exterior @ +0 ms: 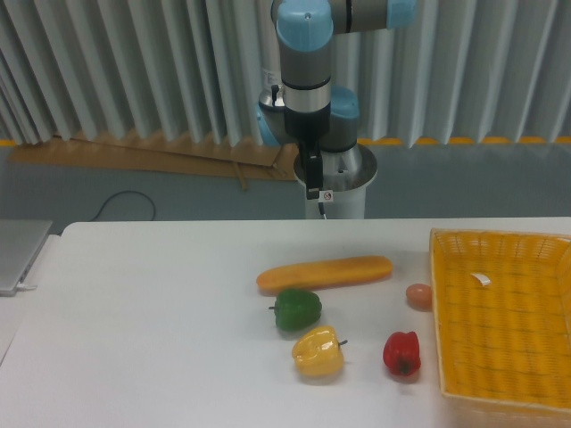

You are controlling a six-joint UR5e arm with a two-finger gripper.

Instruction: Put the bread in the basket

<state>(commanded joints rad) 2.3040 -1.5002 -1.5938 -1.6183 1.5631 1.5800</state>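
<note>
1. The bread is lying on the white table, near the middle and a little toward the far side. Its long axis is running left to right, with the right end slightly farther away than the left end.
2. The basket is sitting at the right edge of the table, well apart from the bread. A small white tag is lying inside it, near its far left part.
3. The gripper is hanging above the far side of the table, higher than the bread and not touching anything. I cannot tell if its jaws are wide or narrow, because it is showing as one dark narrow shape.
4. A green pepper is sitting just near of the bread, almost touching its left half.
5. A yellow pepper is sitting nearer again, just beside the green one.
6. A red pepper is standing to the right of the yellow one, close to the basket.
7. A small tan egg is resting just beside the left rim of the basket, between the bread's right end and the red pepper.
</note>
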